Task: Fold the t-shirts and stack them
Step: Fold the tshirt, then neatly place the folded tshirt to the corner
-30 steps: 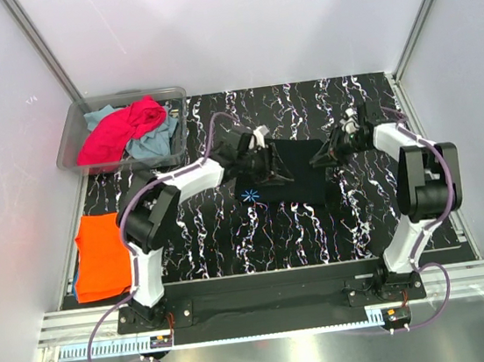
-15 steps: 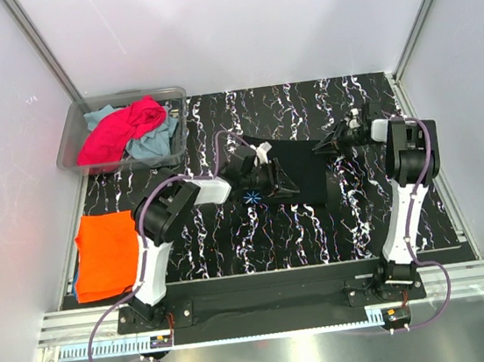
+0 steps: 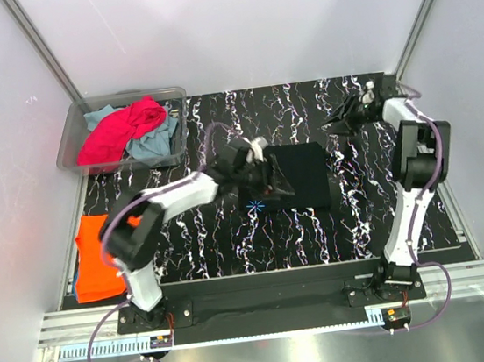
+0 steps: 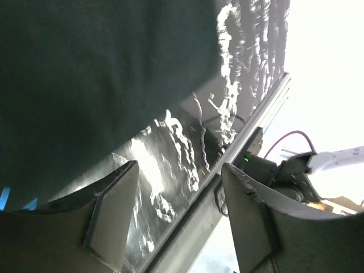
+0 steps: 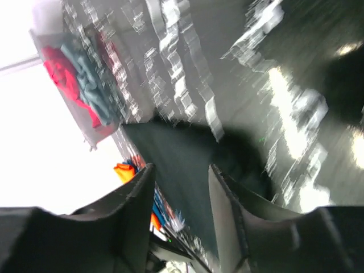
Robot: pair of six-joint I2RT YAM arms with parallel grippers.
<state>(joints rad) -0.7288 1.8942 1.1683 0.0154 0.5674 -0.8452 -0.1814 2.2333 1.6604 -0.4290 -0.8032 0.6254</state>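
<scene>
Left fingers (image 4: 108, 222) parted, empty, at black t-shirt's (image 3: 299, 174) edge.

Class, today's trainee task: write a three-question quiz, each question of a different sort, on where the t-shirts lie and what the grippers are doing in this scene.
1. True or false: the right gripper is clamped on the black t-shirt.
2. The magenta t-shirt lies: A in the clear bin; B on the black t-shirt; C between the right gripper's fingers.
3. Fill in: at the left edge of the table, the stack's top t-shirt is coloured ____.

Key: 1 false; 2 A; 3 orange.
</scene>
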